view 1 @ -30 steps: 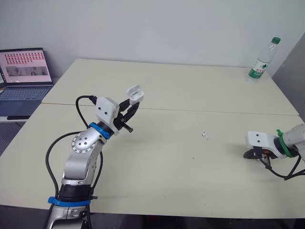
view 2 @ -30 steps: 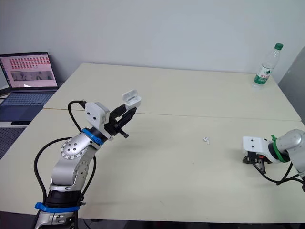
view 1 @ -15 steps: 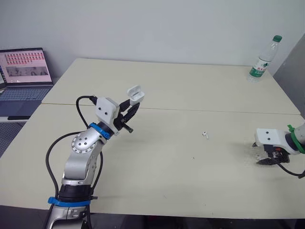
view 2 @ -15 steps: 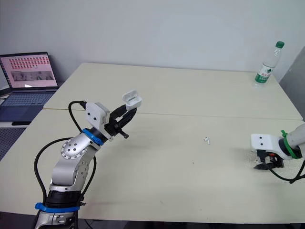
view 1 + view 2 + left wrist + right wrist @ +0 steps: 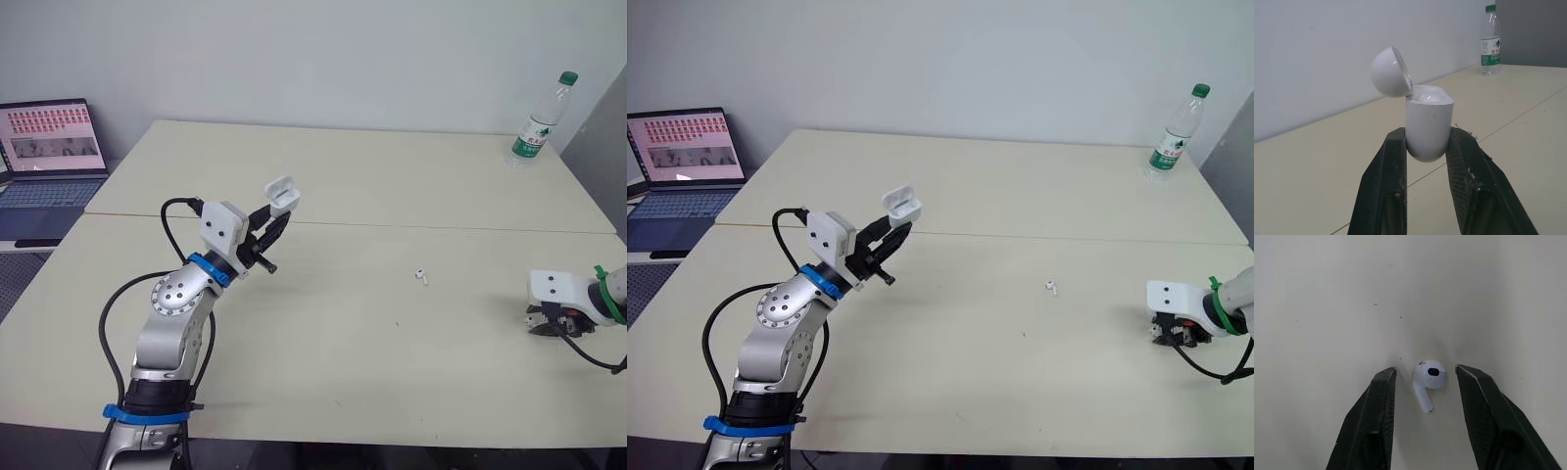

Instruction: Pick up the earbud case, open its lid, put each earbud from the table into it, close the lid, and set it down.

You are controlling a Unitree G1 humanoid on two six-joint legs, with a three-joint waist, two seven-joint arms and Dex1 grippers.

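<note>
My left gripper (image 5: 271,223) is shut on the white earbud case (image 5: 1427,122) and holds it up above the table's left half, lid (image 5: 1390,72) swung open. One white earbud (image 5: 421,277) lies on the table right of centre. At the right edge my right gripper (image 5: 1425,374) points down at the table, open, with a second white earbud (image 5: 1428,378) lying between its fingertips (image 5: 1385,378), touching neither finger. In the head views that gripper (image 5: 1174,333) sits low on the tabletop.
A plastic water bottle (image 5: 537,124) stands at the table's far right corner. An open laptop (image 5: 51,147) sits on a separate surface to the far left. A seam (image 5: 411,227) runs across the beige table between its two halves.
My right arm drew back toward the right edge, and is now over the second earbud. The left gripper with the open case shifted slightly right.
</note>
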